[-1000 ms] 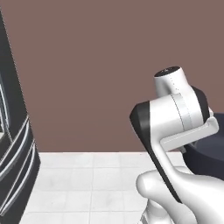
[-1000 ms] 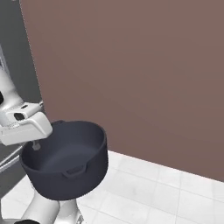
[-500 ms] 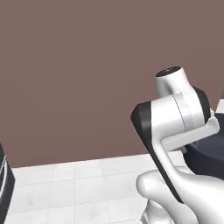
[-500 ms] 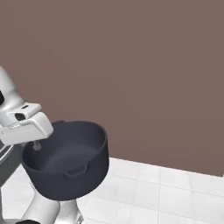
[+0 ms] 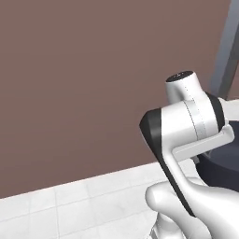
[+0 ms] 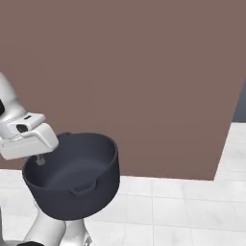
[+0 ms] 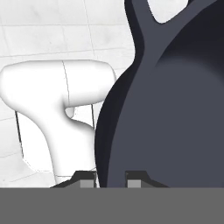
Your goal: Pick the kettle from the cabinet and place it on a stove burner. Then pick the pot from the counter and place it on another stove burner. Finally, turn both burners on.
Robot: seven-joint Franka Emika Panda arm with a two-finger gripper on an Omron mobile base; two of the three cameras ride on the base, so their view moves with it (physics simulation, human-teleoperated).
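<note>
Pot: the dark navy pot (image 6: pixel 72 180) hangs in the air at the arm's side, clear of the floor, carried by its rim; in the left base view a part of it (image 5: pixel 223 169) shows at the right edge behind the white arm.
Pot attitude: roughly upright, slightly tilted, its open mouth facing up.
Pot contents: nothing inside; the bare dark bottom shows.
Pot handles: one small loop handle (image 6: pixel 86 188) faces the near side in the right base view; another loop (image 7: pixel 162 15) shows at the top of the hand view.
Gripper: the gripper (image 7: pixel 111 180) is clamped on the pot's rim, one finger on each side of the wall, jaws nearly together with just the thin wall between.
Fingers: two small dark tips (image 7: pixel 87 180) rise at the bottom of the hand view, the pot wall between them.
Surroundings: a plain brown wall (image 6: pixel 134 72) stands behind the pot, well apart from it.
Floor: white tiles (image 6: pixel 182 211) lie below.
Right side: a grey upright panel (image 5: pixel 227 51) stands at the far right of the left base view.
</note>
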